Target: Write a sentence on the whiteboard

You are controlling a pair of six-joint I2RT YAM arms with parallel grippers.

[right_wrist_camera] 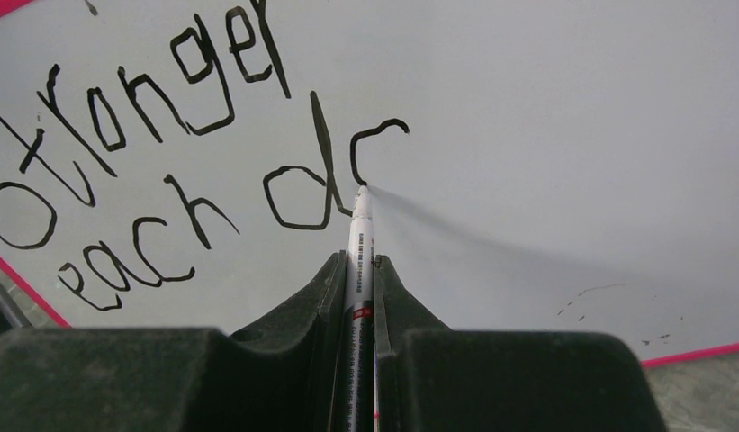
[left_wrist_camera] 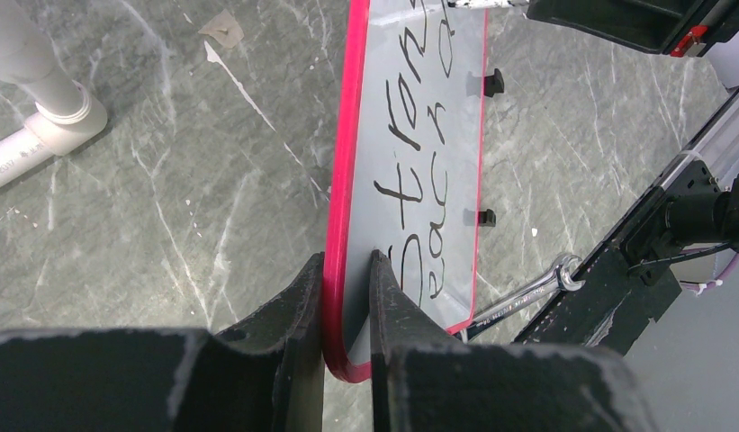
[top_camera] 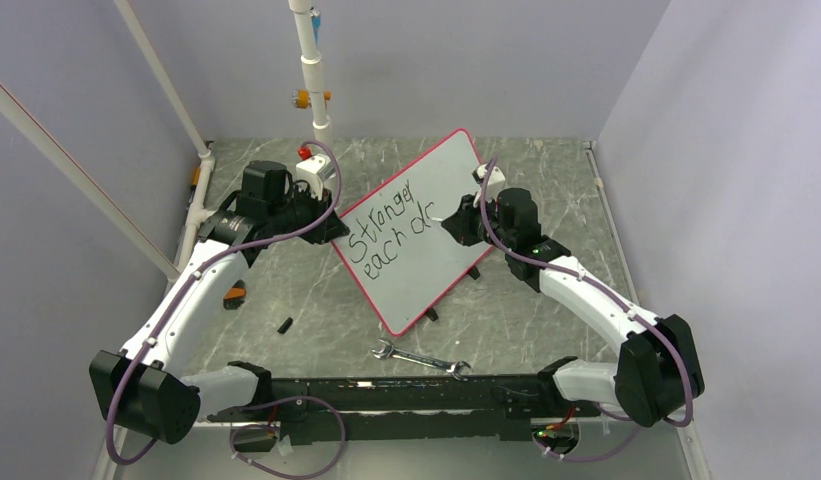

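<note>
**Whiteboard with part-written sentence, held at one point**

- Whiteboard [top_camera: 438,268]: white face, red-pink rim, small black feet. It stands tipped up at the middle of the grey marbled table [top_camera: 286,285], turned cornerwise between the two arms.
- Sentence [top_camera: 386,225]: black marker, two lines, on the left half of the board. It reads "Stronger" over "each d", followed by one curved, unfinished stroke.
- Left gripper [left_wrist_camera: 347,265]: narrow, with one finger on each side of the board's red rim at its left edge, clamping it.
- Right gripper [right_wrist_camera: 359,265]: narrow, pinching a white marker [right_wrist_camera: 360,225]. The marker tip touches the board at the foot of the unfinished stroke.
- Wrench [top_camera: 421,358]: silver, lying flat on the table near the board's near corner and apart from it.
- Small black object [top_camera: 284,325]: lies on the table to the left of the wrench.
</note>
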